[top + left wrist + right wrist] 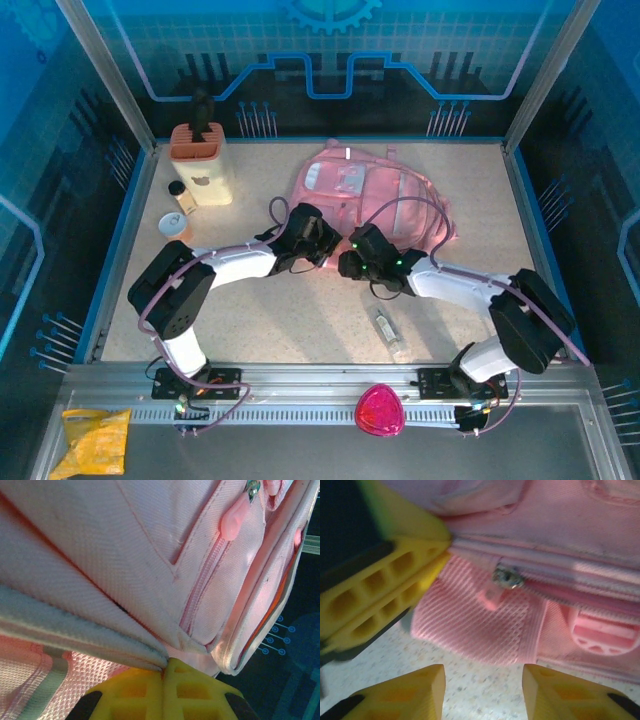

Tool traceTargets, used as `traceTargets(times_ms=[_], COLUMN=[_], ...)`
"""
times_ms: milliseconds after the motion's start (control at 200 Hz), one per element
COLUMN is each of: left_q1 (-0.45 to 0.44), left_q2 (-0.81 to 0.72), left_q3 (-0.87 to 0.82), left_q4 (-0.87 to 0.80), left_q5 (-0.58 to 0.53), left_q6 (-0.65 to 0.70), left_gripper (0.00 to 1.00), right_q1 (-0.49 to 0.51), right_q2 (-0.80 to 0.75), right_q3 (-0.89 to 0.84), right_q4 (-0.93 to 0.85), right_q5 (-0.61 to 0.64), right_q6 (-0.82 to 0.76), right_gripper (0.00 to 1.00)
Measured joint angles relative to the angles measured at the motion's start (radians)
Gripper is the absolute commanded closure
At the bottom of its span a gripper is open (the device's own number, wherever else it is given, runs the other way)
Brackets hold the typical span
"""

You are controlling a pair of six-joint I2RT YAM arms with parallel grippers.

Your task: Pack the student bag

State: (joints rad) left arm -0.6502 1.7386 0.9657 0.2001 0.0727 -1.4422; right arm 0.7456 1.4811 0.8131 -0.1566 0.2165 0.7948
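left hand [163, 667] clamped tight on student bag [372, 190] edge; right hand [484, 679] parted, holding nothing, near zip pull [494, 594]

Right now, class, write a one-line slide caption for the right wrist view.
Open right gripper faces the zip pull of the student bag, whose edge the left gripper pinches.

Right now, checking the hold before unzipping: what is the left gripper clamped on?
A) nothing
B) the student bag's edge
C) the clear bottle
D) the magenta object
B: the left wrist view shows the left gripper pinched shut on a seam edge of the student bag.
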Motion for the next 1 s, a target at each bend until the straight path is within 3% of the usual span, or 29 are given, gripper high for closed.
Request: traceTargets(times_ms=[150, 380, 585, 1001], left_q1=[-0.002, -0.012, -0.014, -0.021], left_q2=[0.0, -0.002, -0.031, -0.042], left_q3=[-0.006, -0.009, -0.014, -0.014], left_q4=[0.015, 0.029, 0.031, 0.027], left_q5=[0.004, 0.003, 0.001, 0.001], left_q6=[0.0, -0.001, 0.0, 0.003], left_gripper=[1.0, 1.0, 1.0, 1.0], right_q1=[0.0, 0.0, -0.003, -0.004], right_q2=[0.055, 0.063, 0.068, -0.055], right_q3=[0.022, 0.038, 0.07, 0.06], right_q4=[0.017, 0.055, 0.019, -0.104], right_q5=[0.063, 0.122, 0.178, 0.187], right_q6=[0.006, -0.002, 0.011, -0.01], right_gripper=[0.64, 0.6, 0.66, 0.7])
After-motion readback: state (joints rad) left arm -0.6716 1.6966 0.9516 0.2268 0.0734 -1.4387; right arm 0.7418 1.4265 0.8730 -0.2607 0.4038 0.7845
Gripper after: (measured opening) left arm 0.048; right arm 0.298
